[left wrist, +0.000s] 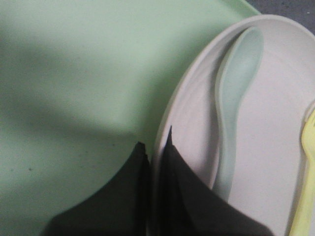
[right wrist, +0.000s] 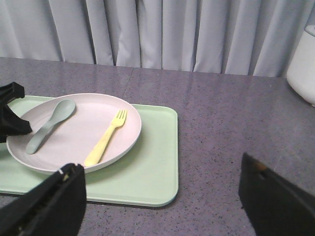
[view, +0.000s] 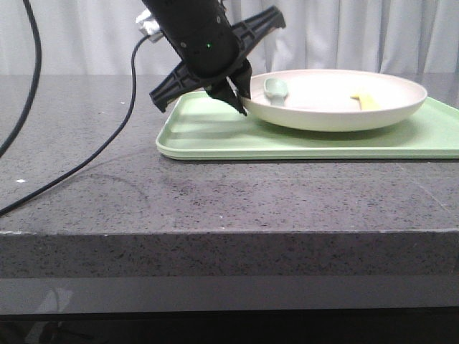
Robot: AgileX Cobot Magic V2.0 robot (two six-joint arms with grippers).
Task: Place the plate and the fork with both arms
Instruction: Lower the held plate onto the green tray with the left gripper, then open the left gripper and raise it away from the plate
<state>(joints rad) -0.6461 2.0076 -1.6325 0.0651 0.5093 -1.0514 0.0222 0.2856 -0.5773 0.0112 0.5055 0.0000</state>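
Note:
The off-white plate (view: 337, 107) rests on the light-green tray (view: 215, 132), tilted slightly up at its left side. In it lie the pale-yellow fork (view: 367, 102) and a grey-green spoon (view: 276, 89). My left gripper (view: 239, 104) is shut on the plate's left rim; the left wrist view shows one finger outside and one inside the rim (left wrist: 155, 140), beside the spoon (left wrist: 236, 98) and the fork (left wrist: 307, 187). My right gripper (right wrist: 158, 166) hangs open in front of the tray, empty, with the plate (right wrist: 78, 132) and fork (right wrist: 106, 138) ahead of it. It is out of the front view.
A black cable (view: 107, 143) trails over the dark stone table left of the tray. A white container (right wrist: 302, 69) stands at the table's far right. Grey curtains hang behind. The table's front edge is well away from the tray (right wrist: 147, 172).

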